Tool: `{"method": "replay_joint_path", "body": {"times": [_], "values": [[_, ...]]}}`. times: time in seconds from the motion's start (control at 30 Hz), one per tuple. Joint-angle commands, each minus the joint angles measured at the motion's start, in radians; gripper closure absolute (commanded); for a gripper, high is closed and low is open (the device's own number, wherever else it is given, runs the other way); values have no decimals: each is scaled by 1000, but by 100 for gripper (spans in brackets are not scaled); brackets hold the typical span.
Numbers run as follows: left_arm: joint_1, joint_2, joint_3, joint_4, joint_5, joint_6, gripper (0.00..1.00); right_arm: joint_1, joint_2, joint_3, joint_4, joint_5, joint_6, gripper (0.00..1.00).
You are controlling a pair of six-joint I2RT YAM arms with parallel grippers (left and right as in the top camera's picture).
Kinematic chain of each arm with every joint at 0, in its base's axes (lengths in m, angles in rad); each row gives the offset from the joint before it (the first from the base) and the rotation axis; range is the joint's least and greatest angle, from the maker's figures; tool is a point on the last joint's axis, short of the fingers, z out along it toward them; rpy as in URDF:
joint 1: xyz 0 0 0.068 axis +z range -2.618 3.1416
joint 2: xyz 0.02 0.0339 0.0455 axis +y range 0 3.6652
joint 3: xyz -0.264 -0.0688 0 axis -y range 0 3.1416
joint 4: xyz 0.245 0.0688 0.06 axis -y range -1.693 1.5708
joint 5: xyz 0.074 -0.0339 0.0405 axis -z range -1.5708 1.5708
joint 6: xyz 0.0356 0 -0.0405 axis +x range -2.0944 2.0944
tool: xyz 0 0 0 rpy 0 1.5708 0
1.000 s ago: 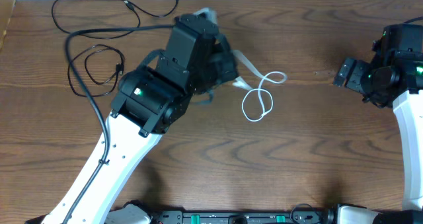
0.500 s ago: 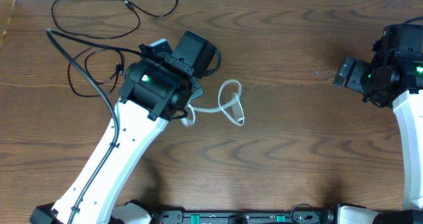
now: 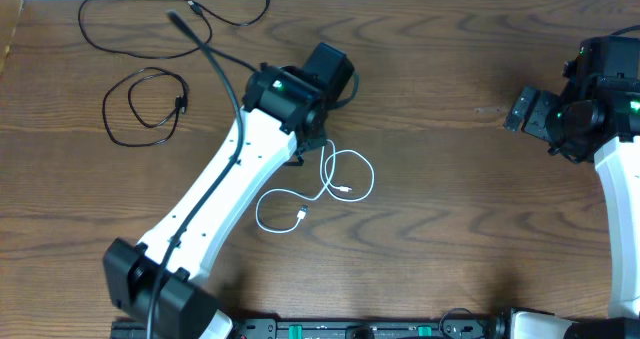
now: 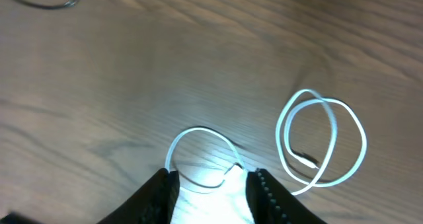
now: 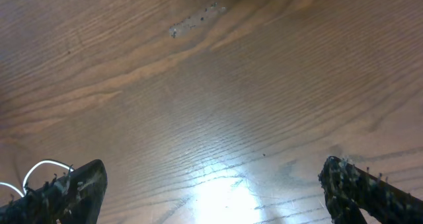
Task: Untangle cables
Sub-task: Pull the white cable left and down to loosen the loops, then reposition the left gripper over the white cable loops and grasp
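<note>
Nearest the robot, just toward 6 o'clock of the table's middle, the white cable [image 4: 198,129] lies slack on the brown, wavy-grained wooden table [image 3: 450,239]. It is a thin glossy cord curled into two overlapping round loops, with a curved tail ending in a small plug. The left gripper [image 4: 211,184] hovers over it, its dark toothed fingers [image 4: 155,199] parted, with one bend of cord showing between them. At 3 o'clock the right gripper [image 5: 213,163] hangs with its jaws wide apart. Farthest, well apart from the white cord, the short black cable [image 3: 179,105] sits coiled at 10 o'clock, and the long black cable [image 3: 82,17] sprawls in an open loop at 11 o'clock.
</note>
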Motion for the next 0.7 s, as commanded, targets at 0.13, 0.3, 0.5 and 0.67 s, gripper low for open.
{"method": "replay_joint_path", "body": {"times": [0.13, 0.3, 0.5, 0.67], "values": [[3, 77, -6, 75, 120, 204, 45, -4, -1, 5, -1, 9, 13, 1], [3, 136, -7, 148, 303, 310, 31, -4, -1, 5, -1, 9, 13, 1], [-2, 216, -7, 188, 341, 347, 31, -4, -1, 5, -1, 9, 13, 1], [-4, 253, -7, 188, 340, 352, 41, -4, -1, 5, -1, 9, 13, 1]]}}
